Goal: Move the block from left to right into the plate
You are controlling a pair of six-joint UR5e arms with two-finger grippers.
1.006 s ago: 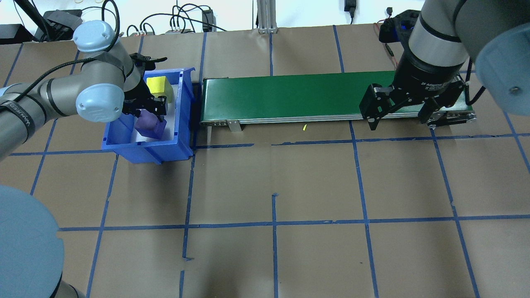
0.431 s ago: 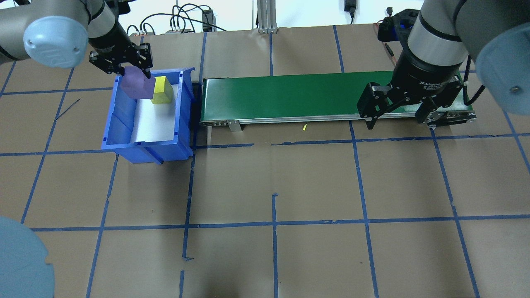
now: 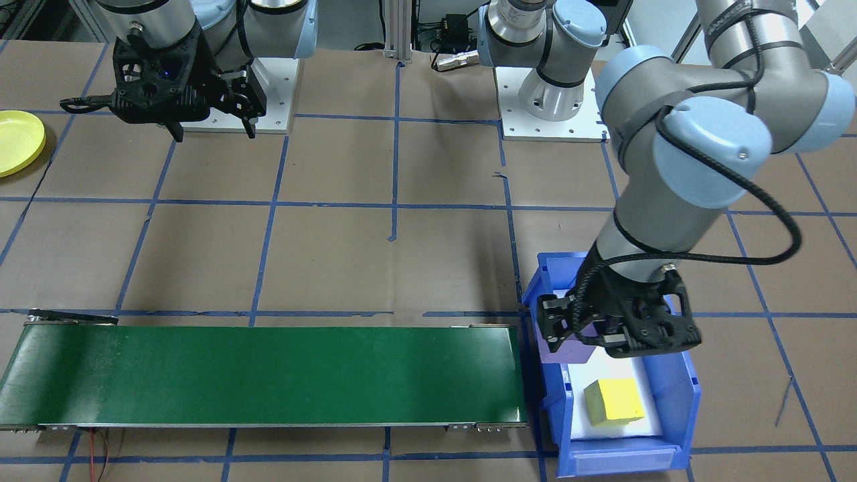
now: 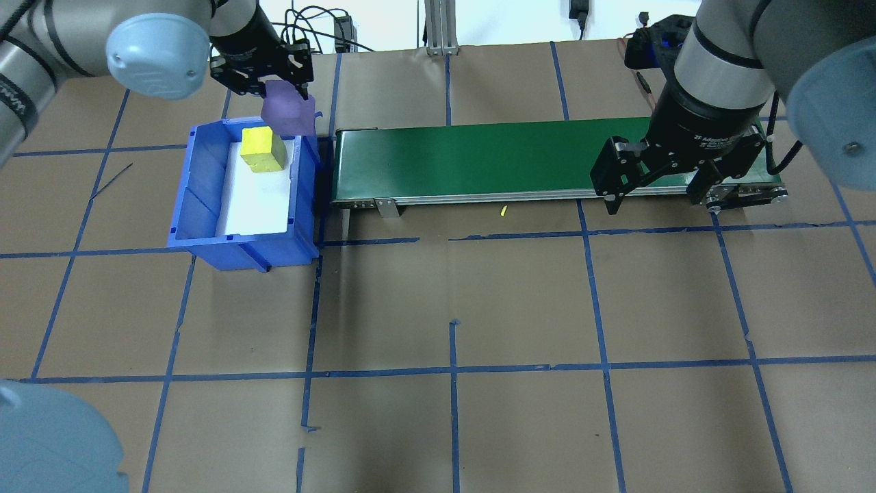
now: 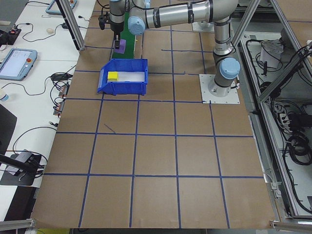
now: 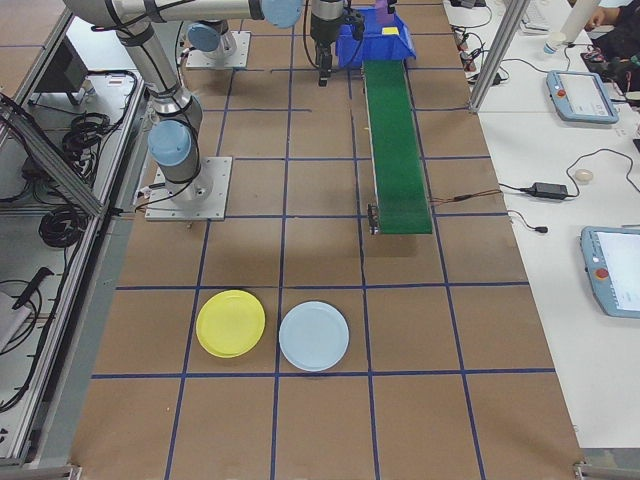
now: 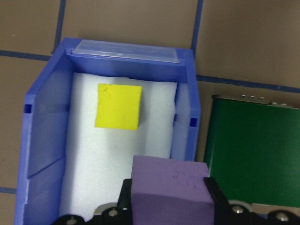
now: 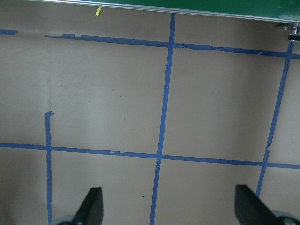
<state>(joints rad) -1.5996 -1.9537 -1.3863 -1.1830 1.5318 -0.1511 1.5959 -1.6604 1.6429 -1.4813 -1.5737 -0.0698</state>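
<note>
**I hold the purple block up over the blue bin**

The tabletop (image 4: 520,301) is brown with blue tape lines. A long green belt (image 4: 493,161) lies along its far edge. At the belt's left end, just beside it, sits my blue bin (image 4: 205,226) with a white floor.

My left gripper (image 4: 277,89) is pinching the purple block (image 4: 287,113) between its two fingers. The block hangs in the air, above the bin's far corner next to the belt. My wrist camera looks down past the block into the bin.

My right gripper (image 4: 657,195) is spread wide with nothing in it. It hangs over the tabletop at the belt's right end.

The yellow plate (image 6: 231,323) lies well away, past the right end of the belt, touching nothing. A pale blue plate (image 6: 314,336) sits just beside it.

A yellow block (image 4: 263,149) rests on the bin's white floor, at the far end.
</note>
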